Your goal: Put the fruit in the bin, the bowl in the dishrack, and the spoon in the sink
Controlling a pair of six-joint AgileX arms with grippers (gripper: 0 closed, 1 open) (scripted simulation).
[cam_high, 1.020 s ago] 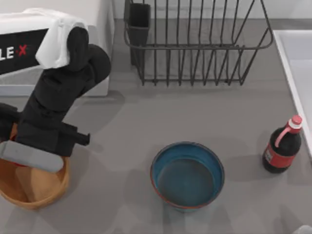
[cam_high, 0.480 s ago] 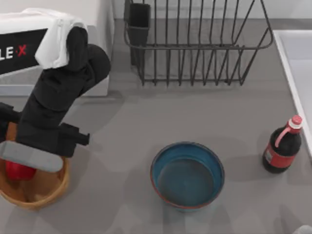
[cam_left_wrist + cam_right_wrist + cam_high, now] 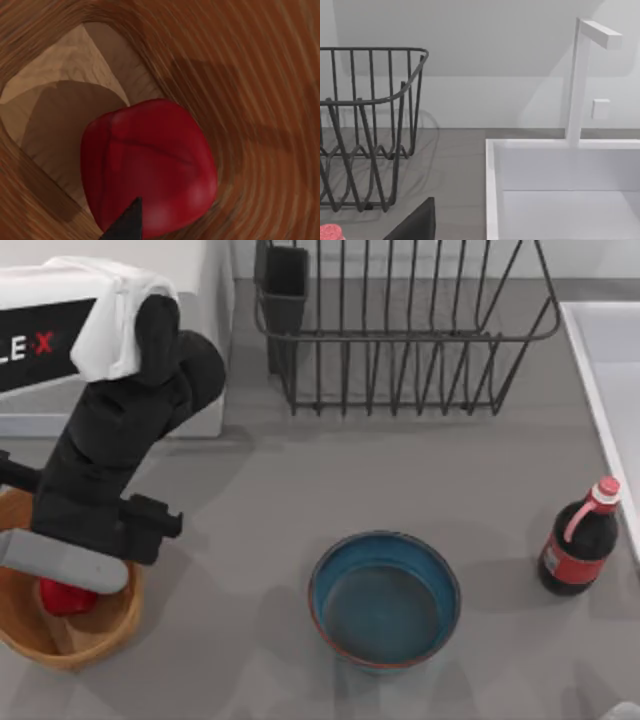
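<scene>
The red fruit (image 3: 63,596) lies loose on the floor of the orange-tan bin (image 3: 110,625) at the table's left front. In the left wrist view the fruit (image 3: 150,165) rests against the ribbed bin wall (image 3: 250,75). My left gripper (image 3: 62,572) hangs open just above it, and one dark fingertip (image 3: 127,226) shows. The blue bowl (image 3: 385,598) stands empty at the front middle. The dark wire dishrack (image 3: 400,330) is at the back, and the white sink (image 3: 612,360) is at the right edge. My right gripper (image 3: 625,710) is parked at the front right corner. The spoon is out of view.
A dark bottle (image 3: 580,540) with a red label stands near the sink's edge. A white microwave (image 3: 205,300) sits behind my left arm. The right wrist view looks over the dishrack (image 3: 365,125), the sink basin (image 3: 560,170) and a white faucet (image 3: 577,80).
The fruit has dropped out of my left gripper and settled on the bin's floor, a little to the right. The left wrist has lifted slightly; the right arm has not moved.
</scene>
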